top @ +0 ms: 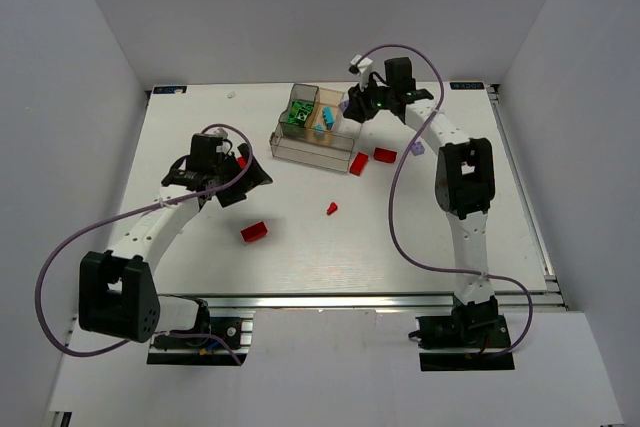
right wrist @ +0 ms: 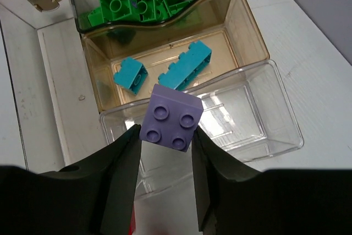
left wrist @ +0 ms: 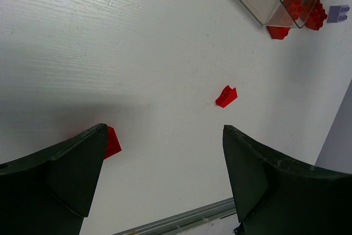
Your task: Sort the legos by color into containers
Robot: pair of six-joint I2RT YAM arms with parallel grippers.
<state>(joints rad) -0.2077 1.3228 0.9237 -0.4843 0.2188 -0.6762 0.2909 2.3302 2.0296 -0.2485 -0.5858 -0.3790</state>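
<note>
My right gripper [right wrist: 166, 130] is shut on a pale purple brick [right wrist: 171, 116] and holds it above the clear tray's [top: 300, 147] empty end compartment [right wrist: 258, 130]. Green bricks [right wrist: 143, 1] fill one compartment. Two cyan bricks [right wrist: 185, 67] lie in the tan middle section. In the top view the right gripper [top: 352, 107] is at the tray's far right side. My left gripper [left wrist: 164, 130] is open and empty above the table, left of the tray [top: 245, 172]. A small red brick [left wrist: 226, 96] lies ahead of it. Another red brick [left wrist: 111, 141] shows partly behind its left finger.
Red bricks lie loose on the table [top: 254, 232], [top: 332, 209], and two by the tray's right end [top: 358, 164], [top: 385, 155]. A pale purple brick [top: 417, 149] lies right of them. The metal rail of the near table edge [left wrist: 181, 218] shows at the bottom of the left wrist view.
</note>
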